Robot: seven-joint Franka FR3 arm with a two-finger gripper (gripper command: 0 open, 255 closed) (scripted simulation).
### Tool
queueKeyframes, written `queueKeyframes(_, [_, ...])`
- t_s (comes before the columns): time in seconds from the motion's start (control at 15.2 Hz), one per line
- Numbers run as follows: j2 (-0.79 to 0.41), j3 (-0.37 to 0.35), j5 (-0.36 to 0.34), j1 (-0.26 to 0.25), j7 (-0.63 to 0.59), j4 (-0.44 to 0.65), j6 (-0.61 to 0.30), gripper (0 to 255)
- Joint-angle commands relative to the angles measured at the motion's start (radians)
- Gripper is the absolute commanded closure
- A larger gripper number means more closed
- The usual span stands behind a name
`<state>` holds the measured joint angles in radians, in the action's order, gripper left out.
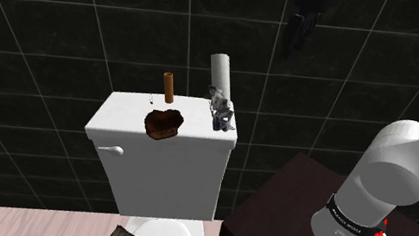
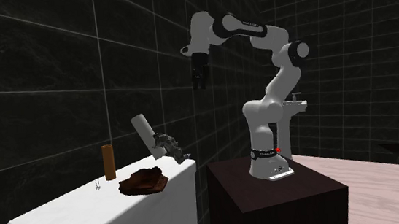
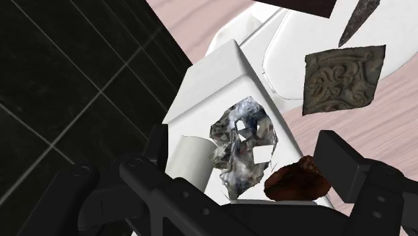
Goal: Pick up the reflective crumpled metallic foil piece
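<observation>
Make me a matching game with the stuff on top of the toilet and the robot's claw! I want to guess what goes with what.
Things:
1. foil piece
2. brown tube
3. dark lump
4. claw

Clues:
A. stands straight up on the lid
B. hangs open in the air, high above the toilet tank
C. crumpled and shiny grey, right beside the leaning pale roll
D. lies low on the lid, reddish brown

Pairs: 1-C, 2-A, 3-D, 4-B
</observation>
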<state>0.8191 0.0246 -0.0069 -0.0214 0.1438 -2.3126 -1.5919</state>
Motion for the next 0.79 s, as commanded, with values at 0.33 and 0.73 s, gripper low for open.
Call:
queueKeyframes(0.33, [-0.174, 0.045, 0.036, -0.041, 0.090, 0.011, -0.109, 0])
queueKeyframes(0.73, [-0.402, 0.088, 0.100, -0.094, 0.211, 0.065, -0.209, 0])
